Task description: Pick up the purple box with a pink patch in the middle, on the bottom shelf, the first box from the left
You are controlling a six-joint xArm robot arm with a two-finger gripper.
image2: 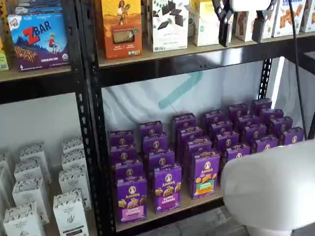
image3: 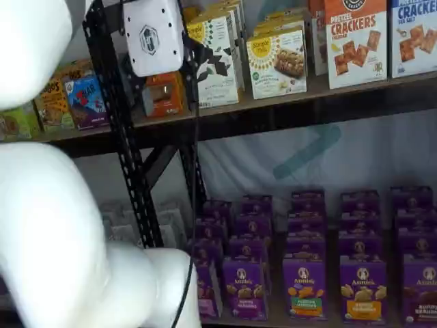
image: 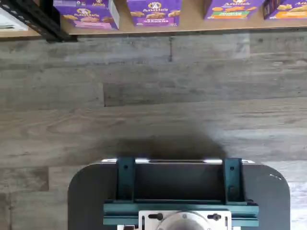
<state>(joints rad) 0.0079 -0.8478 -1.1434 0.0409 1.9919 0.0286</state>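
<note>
The purple box with a pink patch [image2: 131,199] stands at the front of the bottom shelf, next to the black upright. It also shows in the wrist view [image: 86,14], far ahead across the wood floor. In a shelf view it is mostly hidden behind my white arm [image3: 203,295]. My gripper [image2: 242,29] hangs from the top edge of a shelf view, at the height of the upper shelf, far above and to the right of the box. A plain gap shows between its two black fingers, and nothing is in them. Its white body [image3: 151,34] shows in a shelf view.
Several rows of purple boxes fill the bottom shelf, with a yellow-patch box [image2: 167,189] and a green-patch box [image2: 205,174] beside the target. White cartons [image2: 69,211] stand in the left bay. A black upright [image2: 93,123] divides the bays. My white arm link [image2: 270,191] fills the lower right.
</note>
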